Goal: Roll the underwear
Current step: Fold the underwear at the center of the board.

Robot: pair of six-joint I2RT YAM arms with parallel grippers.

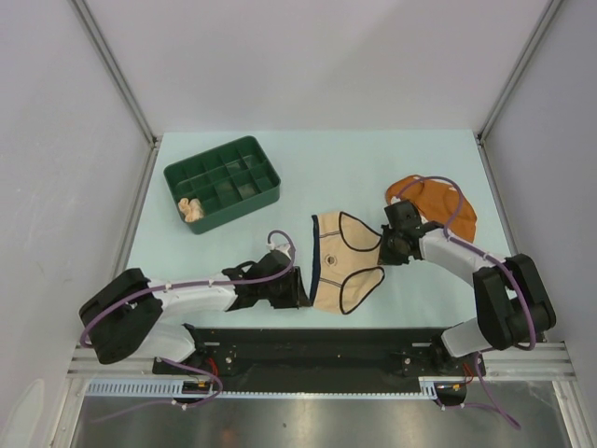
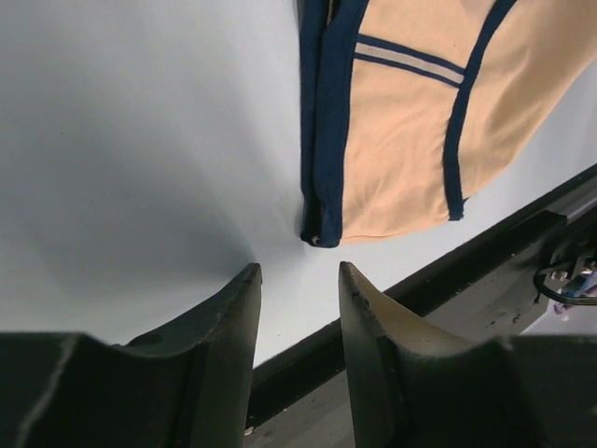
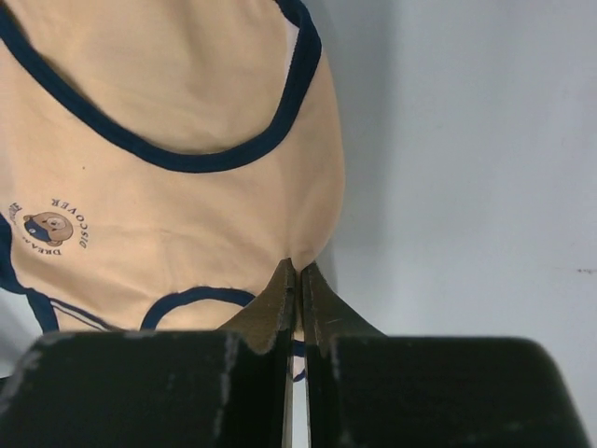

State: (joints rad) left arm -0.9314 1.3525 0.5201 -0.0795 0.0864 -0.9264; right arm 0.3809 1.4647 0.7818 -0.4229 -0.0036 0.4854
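Note:
The cream underwear with dark trim (image 1: 345,261) lies flat in the middle of the table. My right gripper (image 1: 384,247) is at its right edge, and in the right wrist view it (image 3: 297,269) is shut, pinching the edge of the cream cloth (image 3: 187,187). My left gripper (image 1: 300,287) sits low by the garment's near-left corner. In the left wrist view it (image 2: 298,271) is open and empty, with the cloth's dark-banded corner (image 2: 322,224) just beyond its tips. A rust-orange underwear (image 1: 438,201) lies behind the right arm. A pale peach one (image 1: 193,209) sits bunched in the tray.
A dark green compartment tray (image 1: 224,182) stands at the back left. The black rail at the table's near edge (image 1: 317,341) runs in front of both grippers and shows close under the left fingers (image 2: 466,271). White walls enclose the table.

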